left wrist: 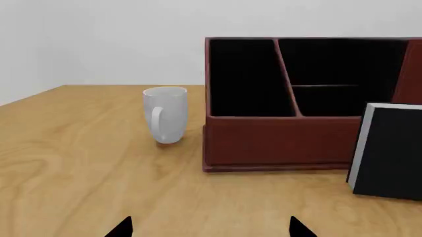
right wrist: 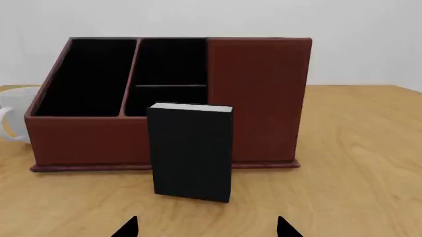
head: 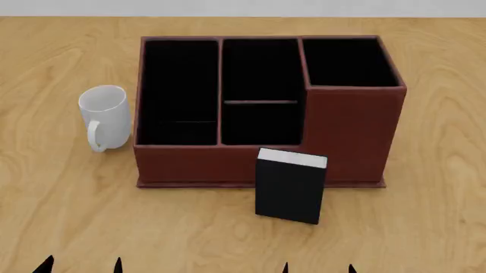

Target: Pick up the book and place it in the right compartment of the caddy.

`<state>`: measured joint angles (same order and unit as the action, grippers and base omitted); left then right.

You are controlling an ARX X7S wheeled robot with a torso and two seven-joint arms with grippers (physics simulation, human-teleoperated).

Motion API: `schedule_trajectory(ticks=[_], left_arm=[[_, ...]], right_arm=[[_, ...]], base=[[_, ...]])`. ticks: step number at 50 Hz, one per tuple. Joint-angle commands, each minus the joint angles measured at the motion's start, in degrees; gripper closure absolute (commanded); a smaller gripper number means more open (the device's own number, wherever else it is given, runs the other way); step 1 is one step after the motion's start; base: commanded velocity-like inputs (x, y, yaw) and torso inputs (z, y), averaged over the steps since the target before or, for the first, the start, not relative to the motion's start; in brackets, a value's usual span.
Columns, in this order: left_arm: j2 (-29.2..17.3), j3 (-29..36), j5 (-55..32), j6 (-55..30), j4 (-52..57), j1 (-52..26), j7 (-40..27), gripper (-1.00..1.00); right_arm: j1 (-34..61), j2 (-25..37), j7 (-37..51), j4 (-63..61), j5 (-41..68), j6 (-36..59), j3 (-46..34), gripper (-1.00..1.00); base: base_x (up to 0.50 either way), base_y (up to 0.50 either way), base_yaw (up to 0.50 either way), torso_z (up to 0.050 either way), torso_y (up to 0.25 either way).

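One book (head: 290,186) is seen upright just before the caddy (head: 190,165), mostly below the middle compartments. It is judged stiff, smooth and light; its two flat covers should be pinched near the top. Both the right gripper (right wrist: 207,228) and left gripper (left wrist: 209,228) are held low with tips spread, nothing gripped.

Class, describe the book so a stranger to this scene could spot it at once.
Find the large reddish-brown caddy on the wooden table. Upright before its front wall stands the book. It alone is black-covered with white page edges; the mug beside the caddy is white.
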<state>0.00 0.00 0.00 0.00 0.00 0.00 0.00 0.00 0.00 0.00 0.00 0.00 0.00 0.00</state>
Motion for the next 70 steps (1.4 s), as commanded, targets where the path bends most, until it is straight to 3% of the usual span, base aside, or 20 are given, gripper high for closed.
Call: schedule_trajectory(ticks=[1, 11, 21, 36, 50, 64, 70], left_arm=[[-0.6, 0.6, -0.6, 0.0, 0.0, 0.0, -0.6, -1.00], [-2.4, 2.4, -3.7, -1.8, 1.2, -0.3, -2.0, -1.00], [-4.6, 3.4, -5.2, -8.9, 11.3, -2.1, -2.5, -1.00], [-7.1, 0.7, -11.1, -26.9, 29.6, -13.5, -4.1, -1.00], [-11.9, -0.3, -10.4, -44.8, 43.6, -23.2, -9.0, -1.00], [-10.7, -6.1, -18.5, -61.9, 54.5, -36.0, -10.4, -1.00], [-11.3, -6.5, -18.8, -62.9, 55.7, -37.8, -10.9, -1.00]], right_arm=[[0.0, 0.5, 0.7, 0.0, 0.5, 0.0, -0.7, -1.00], [0.0, 2.2, 3.2, -1.2, 3.1, 1.6, -2.3, -1.00], [1.1, 4.3, 4.7, -8.4, 4.3, 6.7, -2.6, -1.00], [10.8, 7.9, 6.2, -23.8, 6.5, 20.9, -1.4, -1.00], [21.3, 10.6, 8.3, -37.7, 10.3, 37.0, 1.3, -1.00], [28.9, 13.1, 9.7, -46.2, 12.6, 49.7, 3.2, -1.00], [29.6, 13.3, 10.1, -47.3, 13.0, 50.9, 3.4, -1.00]], base=[[0.00, 0.00, 0.00, 0.000, 0.000], [0.00, 0.00, 0.00, 0.000, 0.000], [0.00, 0.00, 0.00, 0.000, 0.000], [0.00, 0.00, 0.00, 0.000, 0.000], [0.00, 0.00, 0.00, 0.000, 0.000], [0.00, 0.00, 0.00, 0.000, 0.000], [0.00, 0.00, 0.00, 0.000, 0.000]])
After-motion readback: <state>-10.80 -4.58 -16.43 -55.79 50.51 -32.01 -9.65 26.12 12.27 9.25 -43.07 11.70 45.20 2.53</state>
